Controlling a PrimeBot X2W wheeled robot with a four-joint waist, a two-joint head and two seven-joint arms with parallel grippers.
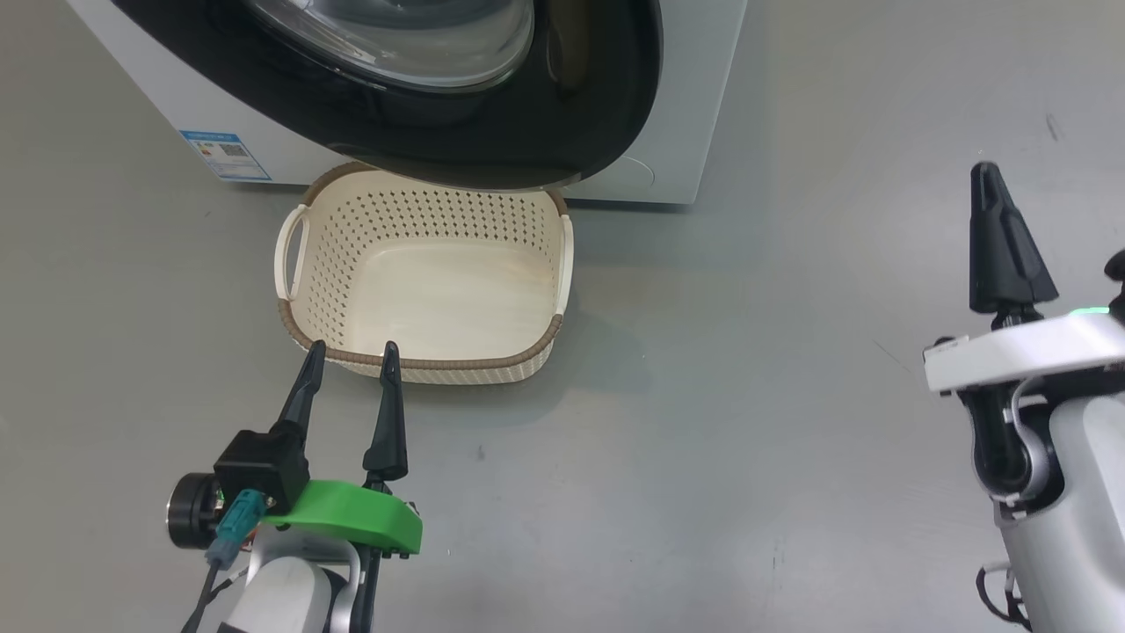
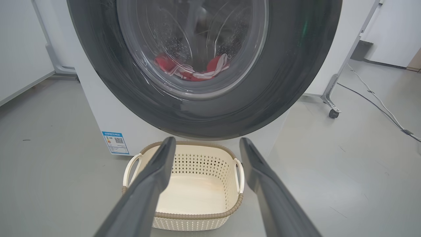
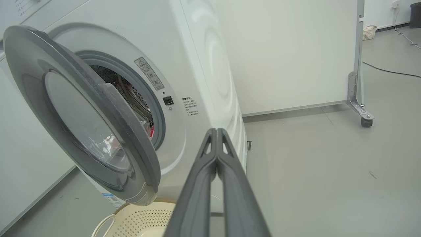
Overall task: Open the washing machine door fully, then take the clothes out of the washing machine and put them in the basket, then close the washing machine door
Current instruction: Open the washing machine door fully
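Door (image 3: 82,112) part-open; red clothes (image 2: 194,70) in washer (image 3: 197,65); basket (image 1: 334,264) empty, under door.

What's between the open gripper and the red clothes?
In the left wrist view, the basket, then the washing machine door, stand between the left gripper and the clothes.

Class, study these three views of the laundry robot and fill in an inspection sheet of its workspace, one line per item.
Surface: smooth grey floor, faint scuffs.
Job's things: washing machine door partly open; red clothes inside the washing machine; basket empty, on the floor below the door.
Clutter: nothing seen.
Grippers: left gripper open, pointing at the basket; right gripper shut, holding nothing.
Cables: dark cable lying on the floor past the partition.
Surroundings: white partition on castors beside the machine.
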